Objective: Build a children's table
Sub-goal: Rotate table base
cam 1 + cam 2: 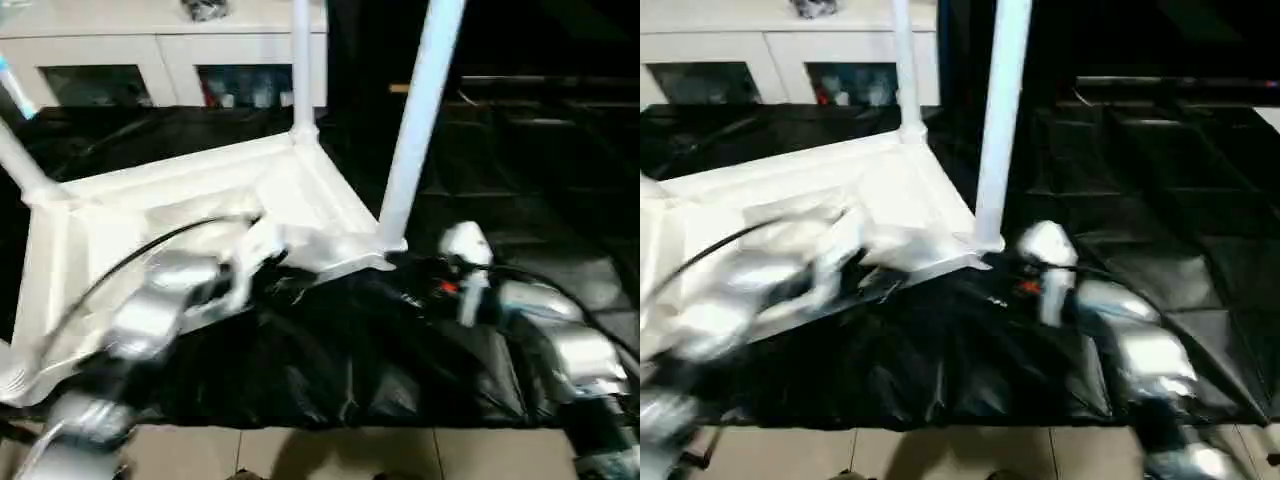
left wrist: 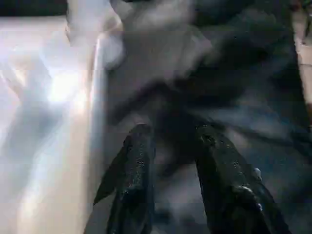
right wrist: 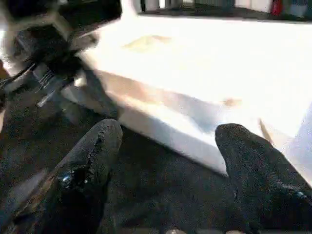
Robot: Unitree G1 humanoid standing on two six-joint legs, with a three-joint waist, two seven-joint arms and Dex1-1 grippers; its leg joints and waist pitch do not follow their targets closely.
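The children's table lies upside down on a black sheet, its white ribbed tabletop (image 1: 200, 190) facing up. White legs stand in the far corner socket (image 1: 300, 60), the near right corner (image 1: 420, 120) and the left corner (image 1: 15, 150). My left gripper (image 2: 173, 134) hovers at the tabletop's near edge, open, with only dark sheet between its fingers (image 2: 139, 146). My right gripper (image 3: 168, 131) is open wide just off the near right corner, facing the tabletop's rim (image 3: 185, 131) with nothing held. The left arm (image 1: 170, 290) is blurred.
A white cabinet with glass doors (image 1: 160, 60) stands behind the table. The crinkled black sheet (image 1: 350, 360) covers the floor around the table, and pale floor tiles (image 1: 400, 450) show along the near edge. Black cables run along both forearms.
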